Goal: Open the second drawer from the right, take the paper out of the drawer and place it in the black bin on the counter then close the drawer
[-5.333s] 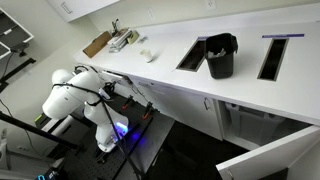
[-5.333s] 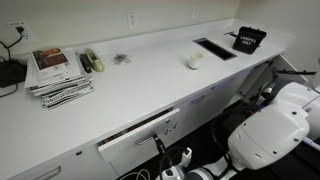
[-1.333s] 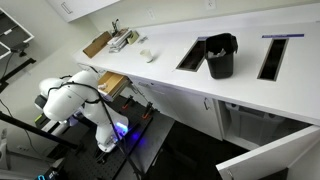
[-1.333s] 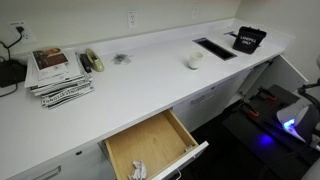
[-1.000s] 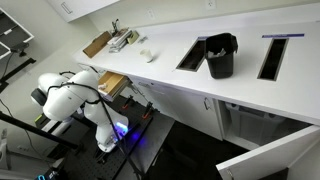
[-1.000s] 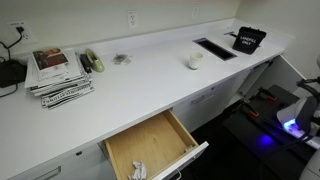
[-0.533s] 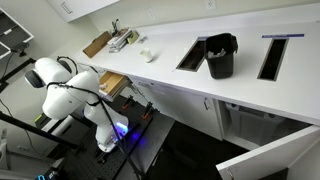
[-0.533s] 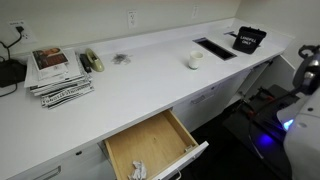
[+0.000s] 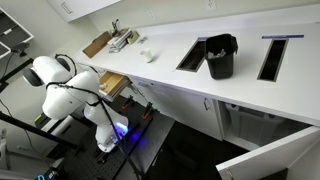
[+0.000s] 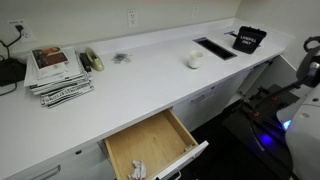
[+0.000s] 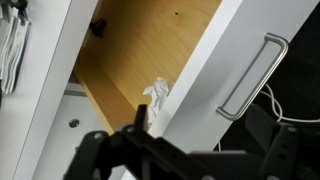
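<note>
A long white counter (image 10: 150, 85) carries a black bin (image 9: 220, 57). Under the counter a wooden drawer (image 10: 155, 140) stands pulled out. Your pincer (image 11: 180, 155) hangs above the drawer front as a dark outline. Its jaws are fully open. The crumpled paper (image 11: 155, 98) lies inside the drawer, against its front, just beyond the pincer.

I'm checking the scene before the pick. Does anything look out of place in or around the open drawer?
Only the crumpled paper: a loose wad lying on the wooden bottom of the open drawer, close behind its front panel. The magazine stack on the counter is slightly fanned. Nothing looks spilled.
</note>
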Available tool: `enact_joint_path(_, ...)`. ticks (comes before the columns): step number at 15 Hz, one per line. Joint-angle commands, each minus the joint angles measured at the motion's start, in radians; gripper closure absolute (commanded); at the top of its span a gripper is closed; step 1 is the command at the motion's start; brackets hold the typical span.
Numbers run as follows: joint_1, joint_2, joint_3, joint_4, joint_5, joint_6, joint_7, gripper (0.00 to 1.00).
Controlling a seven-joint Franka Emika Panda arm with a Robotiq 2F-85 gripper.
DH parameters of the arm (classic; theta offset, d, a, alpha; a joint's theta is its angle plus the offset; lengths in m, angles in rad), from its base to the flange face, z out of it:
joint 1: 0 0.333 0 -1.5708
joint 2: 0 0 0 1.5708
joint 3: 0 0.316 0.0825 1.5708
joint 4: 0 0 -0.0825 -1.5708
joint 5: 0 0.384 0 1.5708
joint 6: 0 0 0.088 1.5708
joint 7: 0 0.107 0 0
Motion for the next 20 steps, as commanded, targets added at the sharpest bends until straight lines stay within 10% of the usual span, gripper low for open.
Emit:
enact_joint_path(1,-0.034,-0.075,-0.011,-0.029,0.094,0.083,0.060,0.00)
enact_joint_path(13,-0.273,-0.345,-0.046,-0.203,0.673,0.364,0.049,0.00)
enact_joint_path(19,-0.386,-0.236,-0.053,-0.287,0.371,0.897,0.294,0.00)
enact_joint_path(20,-0.325,-0.256,-0.101,-0.260,0.512,0.809,0.174,0.00)
